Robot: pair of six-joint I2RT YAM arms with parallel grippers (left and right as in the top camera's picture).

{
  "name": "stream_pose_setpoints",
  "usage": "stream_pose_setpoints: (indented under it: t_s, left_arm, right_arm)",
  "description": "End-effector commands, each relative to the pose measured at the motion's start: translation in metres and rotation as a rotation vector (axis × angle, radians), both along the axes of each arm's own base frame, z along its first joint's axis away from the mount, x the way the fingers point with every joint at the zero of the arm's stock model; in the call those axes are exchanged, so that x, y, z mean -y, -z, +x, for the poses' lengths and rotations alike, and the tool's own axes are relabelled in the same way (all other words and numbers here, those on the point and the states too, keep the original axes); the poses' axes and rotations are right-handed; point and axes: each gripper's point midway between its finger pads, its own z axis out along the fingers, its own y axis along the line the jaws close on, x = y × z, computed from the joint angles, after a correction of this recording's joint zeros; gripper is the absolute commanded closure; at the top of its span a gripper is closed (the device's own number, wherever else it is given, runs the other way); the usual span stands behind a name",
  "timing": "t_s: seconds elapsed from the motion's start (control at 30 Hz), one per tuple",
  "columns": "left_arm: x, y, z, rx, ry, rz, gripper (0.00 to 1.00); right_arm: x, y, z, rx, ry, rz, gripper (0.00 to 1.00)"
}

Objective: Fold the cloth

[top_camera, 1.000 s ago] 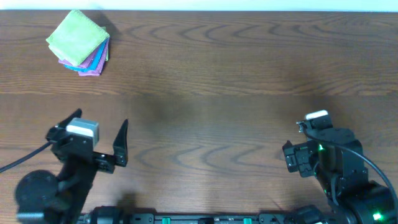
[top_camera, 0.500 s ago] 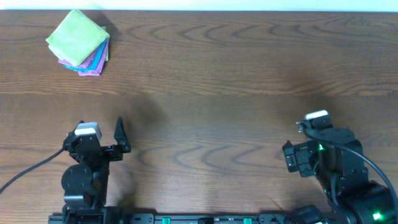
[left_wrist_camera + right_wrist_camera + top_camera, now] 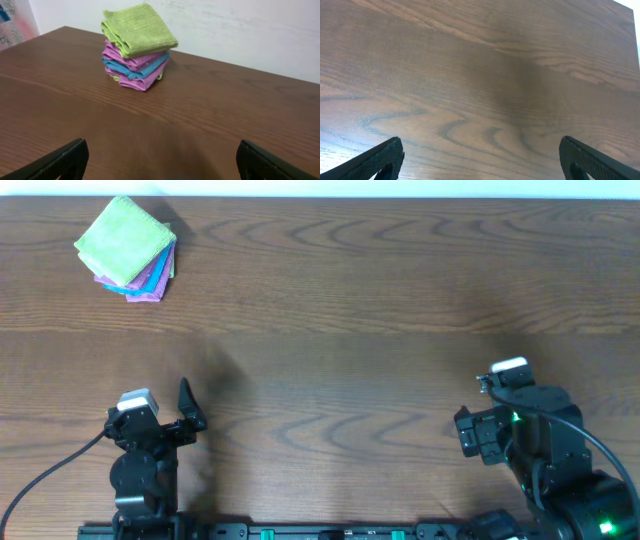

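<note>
The light green cloth [image 3: 124, 238] lies folded on top of a stack at the far left corner of the table. It also shows in the left wrist view [image 3: 138, 27]; its white tag is not visible. My left gripper [image 3: 152, 410] is open and empty near the front left edge, far from the stack, and faces it in the left wrist view [image 3: 160, 156]. My right gripper [image 3: 488, 408] is open and empty at the front right, over bare wood in the right wrist view [image 3: 480, 152].
Under the green cloth are purple folded cloths [image 3: 142, 80] and a blue folded cloth [image 3: 134, 69]. The brown wooden table [image 3: 360, 310] ends at a white wall [image 3: 240, 30] just behind the stack.
My left arm has drawn back toward the front edge and turned to face straight up the table, with its gripper still open. The right arm and the stack have not moved.
</note>
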Motion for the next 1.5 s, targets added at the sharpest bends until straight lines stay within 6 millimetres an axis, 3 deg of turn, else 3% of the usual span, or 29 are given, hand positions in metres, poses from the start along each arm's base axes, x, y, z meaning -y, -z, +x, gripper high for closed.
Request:
stream_pose_setpoints:
  t_s: [0.0,0.53,1.47]
  left_arm:
    - [0.005,0.0,-0.001,0.02,0.019,-0.021,0.05]
    - [0.015,0.033,0.0,-0.012,0.064,-0.031,0.05]
    - [0.011,0.029,0.0,-0.004,0.052,0.031,0.05]
  right_arm:
    - [0.002,-0.001,0.0,0.005,0.0,-0.017,0.01]
    - [0.002,-0.001,0.0,0.005,0.0,-0.017,0.01]
    - [0.002,-0.001,0.0,0.005,0.0,-0.017,0.01]
